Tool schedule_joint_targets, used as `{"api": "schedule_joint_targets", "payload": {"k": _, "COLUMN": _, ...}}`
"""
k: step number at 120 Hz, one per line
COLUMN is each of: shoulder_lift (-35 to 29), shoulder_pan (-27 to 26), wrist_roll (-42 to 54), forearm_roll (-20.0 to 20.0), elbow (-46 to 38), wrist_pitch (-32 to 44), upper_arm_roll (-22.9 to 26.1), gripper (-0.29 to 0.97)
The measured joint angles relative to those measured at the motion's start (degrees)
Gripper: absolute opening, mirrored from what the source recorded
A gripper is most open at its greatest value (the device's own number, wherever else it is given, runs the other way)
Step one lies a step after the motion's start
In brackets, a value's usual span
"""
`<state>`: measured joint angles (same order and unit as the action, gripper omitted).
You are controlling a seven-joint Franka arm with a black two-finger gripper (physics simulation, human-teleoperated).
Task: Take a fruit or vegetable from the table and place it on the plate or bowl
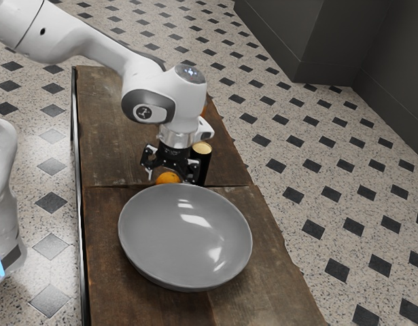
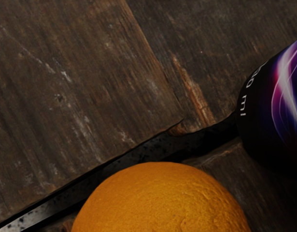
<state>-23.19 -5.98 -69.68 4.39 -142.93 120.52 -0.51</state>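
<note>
An orange [image 1: 168, 178] lies on the wooden table [image 1: 110, 129], just behind the far rim of a wide grey bowl [image 1: 185, 234]. My gripper [image 1: 170, 173] hangs low right over the orange. Its black fingers stand open, one on either side of the fruit and apart from it. In the wrist view the orange [image 2: 160, 200] bulges up close under my hand, beside the dark seam [image 2: 138, 153] between two table planks.
A black can with a gold top [image 1: 202, 161] stands upright right next to my gripper on the exterior view's right, and its purple-marked side [image 2: 278, 106] is close to the orange. An orange-coloured thing [image 1: 206, 109] peeks out behind the arm. The table is narrow, with tiled floor around it.
</note>
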Motion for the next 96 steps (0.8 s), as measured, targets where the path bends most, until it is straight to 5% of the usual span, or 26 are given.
{"api": "schedule_joint_targets", "payload": {"k": 26, "shoulder_lift": 0.3, "shoulder_pan": 0.0, "wrist_roll": 0.8, "forearm_roll": 0.2, "elbow": 0.0, "wrist_pitch": -0.2, "upper_arm_roll": 0.0, "gripper": 0.33}}
{"api": "schedule_joint_targets", "payload": {"k": 96, "shoulder_lift": -0.2, "shoulder_pan": -0.1, "wrist_roll": 2.0, "forearm_roll": 0.6, "elbow": 1.0, "wrist_pitch": -2.4, "upper_arm_roll": 0.1, "gripper": 0.14}}
